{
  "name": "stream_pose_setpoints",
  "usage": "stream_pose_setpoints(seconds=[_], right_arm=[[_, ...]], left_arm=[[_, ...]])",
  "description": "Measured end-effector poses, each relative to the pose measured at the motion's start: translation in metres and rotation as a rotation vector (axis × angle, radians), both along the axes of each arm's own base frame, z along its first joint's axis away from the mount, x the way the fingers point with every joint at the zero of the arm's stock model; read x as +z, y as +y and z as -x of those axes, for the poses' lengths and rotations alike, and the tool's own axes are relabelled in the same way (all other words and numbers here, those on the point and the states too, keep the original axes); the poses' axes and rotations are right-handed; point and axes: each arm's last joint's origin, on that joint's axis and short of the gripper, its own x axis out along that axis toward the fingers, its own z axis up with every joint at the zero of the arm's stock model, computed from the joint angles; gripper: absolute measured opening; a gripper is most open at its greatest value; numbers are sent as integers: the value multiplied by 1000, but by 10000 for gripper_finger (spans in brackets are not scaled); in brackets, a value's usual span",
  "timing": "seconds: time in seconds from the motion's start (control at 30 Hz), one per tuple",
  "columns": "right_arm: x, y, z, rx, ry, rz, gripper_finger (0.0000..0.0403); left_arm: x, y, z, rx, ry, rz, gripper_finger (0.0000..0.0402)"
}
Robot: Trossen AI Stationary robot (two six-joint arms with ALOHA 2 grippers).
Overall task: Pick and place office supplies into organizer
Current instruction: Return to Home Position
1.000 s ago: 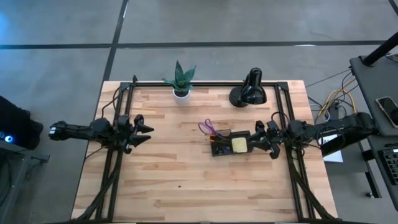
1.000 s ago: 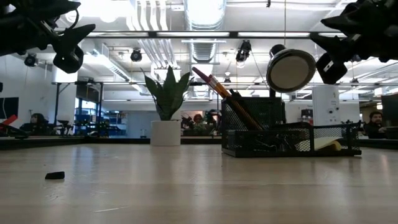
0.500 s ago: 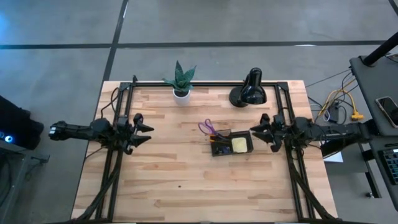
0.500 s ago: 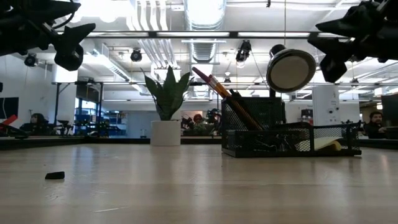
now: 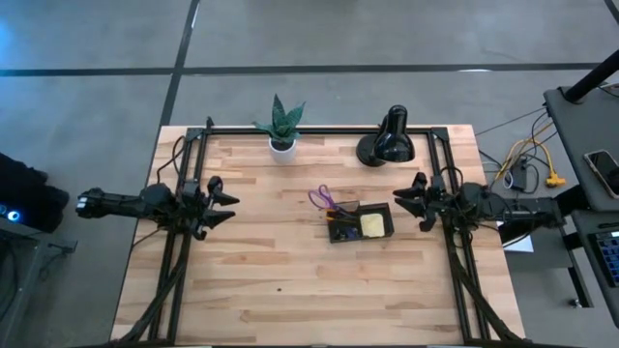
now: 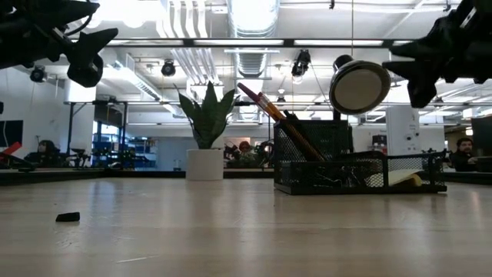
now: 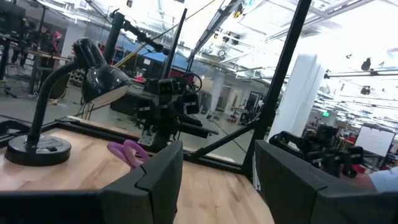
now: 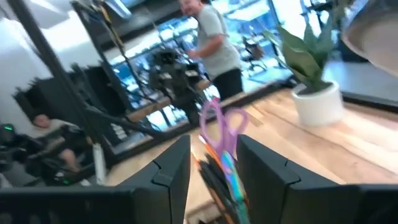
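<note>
The dark mesh organizer (image 5: 335,235) stands right of the table's centre. A yellow sticky-note pad (image 5: 371,225) lies in it. Purple-handled scissors (image 5: 322,198) and pens (image 6: 265,106) stick out of its tall cup, leaning toward the table's left. A tiny dark clip (image 6: 68,217) lies on the bare wood near the front. My right gripper (image 5: 407,201) hovers open just right of the organizer, level, above the table. My left gripper (image 5: 224,205) hovers open at the left side, far from the organizer, with nothing between its fingers.
A potted green plant (image 5: 280,128) and a black desk lamp (image 5: 387,143) stand along the far edge. Black frame rails (image 5: 184,251) run along both table sides. Bare wood lies between the left gripper and the organizer. People show in the room beyond.
My right gripper has moved a little toward the far edge, staying open and holding nothing. The organizer and its contents have not moved.
</note>
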Motion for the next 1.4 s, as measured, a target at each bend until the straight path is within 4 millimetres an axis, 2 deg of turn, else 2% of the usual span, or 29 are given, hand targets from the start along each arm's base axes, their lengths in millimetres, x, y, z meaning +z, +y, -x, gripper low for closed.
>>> stream_pose_setpoints(seconds=[0.1,0.5,0.67,0.8,1.03,1.4], right_arm=[[-5,-1,0,-29,53,-1,123],[-5,-1,0,-48,55,25,123],[-5,-4,0,-108,95,271,123],[-5,-3,0,-99,94,237,123],[-5,-4,0,-107,111,332,123],[-6,-4,-1,-105,115,323,123]], left_arm=[[0,0,0,-1,0,0,182],[-1,0,-1,0,15,-2,182],[-1,0,-1,0,14,-2,182],[-1,0,-1,0,13,-2,182],[-1,0,-1,0,15,-2,182],[-1,0,-1,0,14,-2,182]])
